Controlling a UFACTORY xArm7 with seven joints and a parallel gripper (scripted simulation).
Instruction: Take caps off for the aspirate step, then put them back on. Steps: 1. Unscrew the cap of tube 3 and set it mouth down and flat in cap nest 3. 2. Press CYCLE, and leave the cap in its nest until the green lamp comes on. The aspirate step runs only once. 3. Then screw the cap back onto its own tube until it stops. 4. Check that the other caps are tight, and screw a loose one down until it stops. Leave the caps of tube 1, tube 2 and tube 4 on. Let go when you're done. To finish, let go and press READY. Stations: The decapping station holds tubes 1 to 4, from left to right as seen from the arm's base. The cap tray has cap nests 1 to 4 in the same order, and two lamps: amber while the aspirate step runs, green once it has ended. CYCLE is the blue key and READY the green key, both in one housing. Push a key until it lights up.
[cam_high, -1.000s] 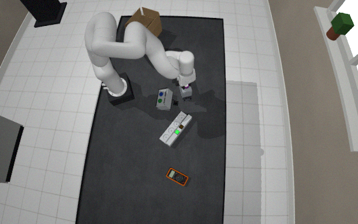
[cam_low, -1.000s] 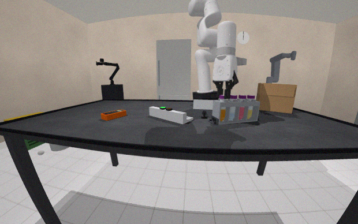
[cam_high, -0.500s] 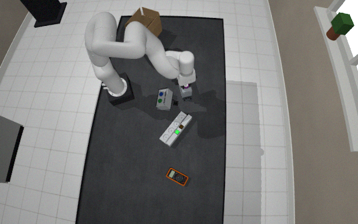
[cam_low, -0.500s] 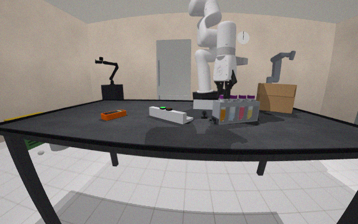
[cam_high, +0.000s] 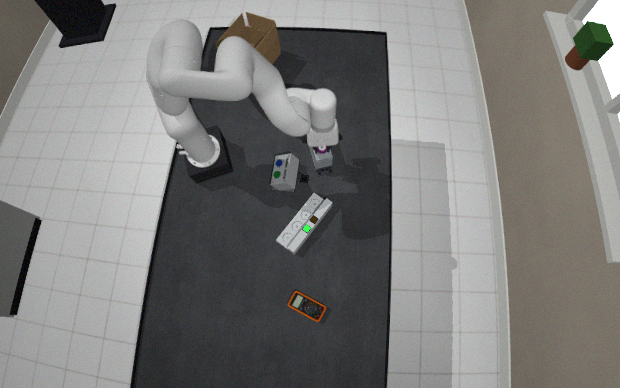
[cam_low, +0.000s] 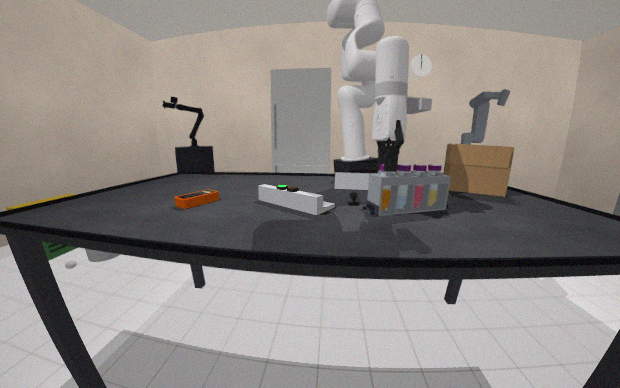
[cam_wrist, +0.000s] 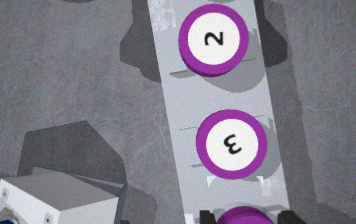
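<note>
The decapping station (cam_low: 409, 192) holds four tubes with purple caps, all on. In the wrist view cap 2 (cam_wrist: 214, 39) and cap 3 (cam_wrist: 231, 144) sit on their tubes. My gripper (cam_wrist: 245, 217) is shut on the cap of tube 4 (cam_wrist: 244, 215) at the frame's bottom edge; in the exterior view the gripper (cam_low: 389, 159) stands upright over the leftmost cap there. The cap tray (cam_high: 304, 223) shows its green lamp (cam_high: 306, 228) lit and its nests empty. The key housing (cam_high: 284, 172) with the blue CYCLE key (cam_high: 278, 162) and the green READY key (cam_high: 276, 174) stands left of the station.
A cardboard box (cam_high: 252, 35) stands at the table's far end behind the arm. An orange multimeter (cam_high: 306, 306) lies nearer the other end. A small black object (cam_high: 303, 177) sits between the key housing and the station.
</note>
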